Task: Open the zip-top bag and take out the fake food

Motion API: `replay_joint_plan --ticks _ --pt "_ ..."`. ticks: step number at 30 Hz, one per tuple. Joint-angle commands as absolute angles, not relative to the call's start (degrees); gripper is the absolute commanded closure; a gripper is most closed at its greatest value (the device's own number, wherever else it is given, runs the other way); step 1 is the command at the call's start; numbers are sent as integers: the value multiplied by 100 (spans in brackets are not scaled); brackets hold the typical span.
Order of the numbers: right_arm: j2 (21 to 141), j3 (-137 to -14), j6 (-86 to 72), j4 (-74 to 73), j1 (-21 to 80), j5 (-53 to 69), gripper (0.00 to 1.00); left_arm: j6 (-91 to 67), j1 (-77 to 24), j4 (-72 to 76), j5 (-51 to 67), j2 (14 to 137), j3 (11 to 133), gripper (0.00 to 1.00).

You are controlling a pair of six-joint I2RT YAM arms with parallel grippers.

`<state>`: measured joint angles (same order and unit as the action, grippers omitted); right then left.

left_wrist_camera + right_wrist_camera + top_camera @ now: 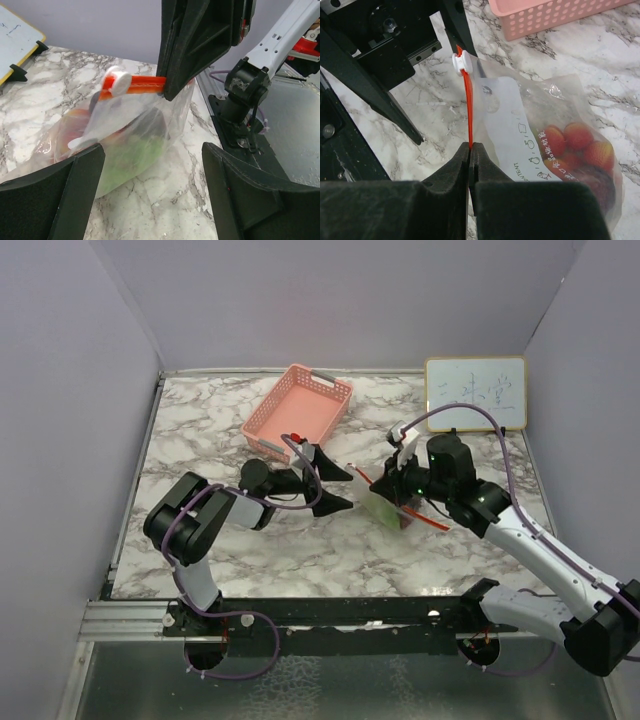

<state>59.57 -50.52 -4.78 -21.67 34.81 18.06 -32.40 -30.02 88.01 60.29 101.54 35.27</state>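
plastic zip-top bag (520, 115) | right gripper (470, 148) clamps its strip (468, 110) | left gripper (150, 152) agape, empty

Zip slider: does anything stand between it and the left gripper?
Nothing visible does. The white slider lies bare ahead of the open left gripper; the right gripper pinches the red strip farther along.

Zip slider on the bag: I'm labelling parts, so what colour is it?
White slider, clearest in the right wrist view.
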Motion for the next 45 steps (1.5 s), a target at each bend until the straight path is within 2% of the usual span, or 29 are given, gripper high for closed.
replay_joint_plan --ticks 1,6,11,16,21,26,37,40,45 --pt "5718 -5258 -457 -2264 3507 2049 99 -3304 -2976 10110 5863 10147 3829 16" --pt "5583 -5222 -458 -2290 3507 2147 99 -3538 -2951 10091 6041 10218 4246 16" --pt "5503 -5133 -486 -2312 3507 1978 99 -3390 -2683 10049 6139 9503 3803 9" --pt "5394 -4995 -525 -2142 3507 2280 99 -2284 -2560 8565 5976 9073 3726 6" --pt "5410 -4987 -545 -2084 3507 2403 99 -3587 -2625 10138 6223 9857 4099 6" --pt "5327 -5060 -599 -2156 3507 2414 99 -3440 -2755 10142 6249 10277 4303 8" --pt "5295 -5006 -633 -2222 3507 2370 99 -3527 -3048 10142 6287 10476 4825 23" --pt "5300 -5038 -625 -2241 3507 2314 99 -3586 -3058 10148 6346 10433 4850 34" --pt "5300 -5101 -641 -2242 3507 2267 99 -3639 -3076 10151 6462 10424 4772 64"
